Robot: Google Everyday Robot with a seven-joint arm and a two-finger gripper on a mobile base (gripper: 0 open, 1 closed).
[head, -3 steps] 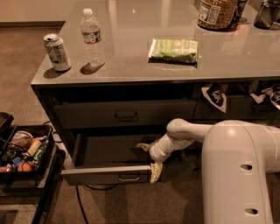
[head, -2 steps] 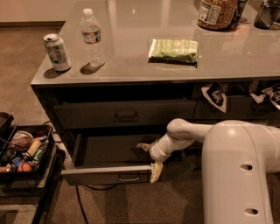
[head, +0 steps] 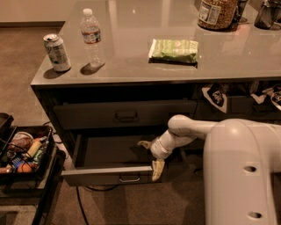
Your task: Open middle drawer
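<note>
**Middle drawer pulled out, gripper at its front edge**

The middle drawer (head: 109, 173) sits below the shut top drawer (head: 125, 115) and stands well out from the desk (head: 175, 70), its plain grey inside showing and its small bar handle (head: 130, 179) facing forward. The gripper (head: 151, 156) is at the drawer's right front: fingers apart, one finger (head: 157, 170) hanging down over the front lip, the other pointing back into the drawer. It is not clamped on the handle; it seems to hook the front panel.

Step in hand: pulling phase looks finished or nearly so; the drawer appears open most of its travel. Next move probably calls for lifting the finger clear of the lip and backing the arm off without nudging the drawer shut.

On the desk: can (head: 57, 52), bottle (head: 92, 37), green packet (head: 174, 50), jar (head: 215, 13). A cart (head: 26, 154) of odds stands to the left on the floor.
</note>
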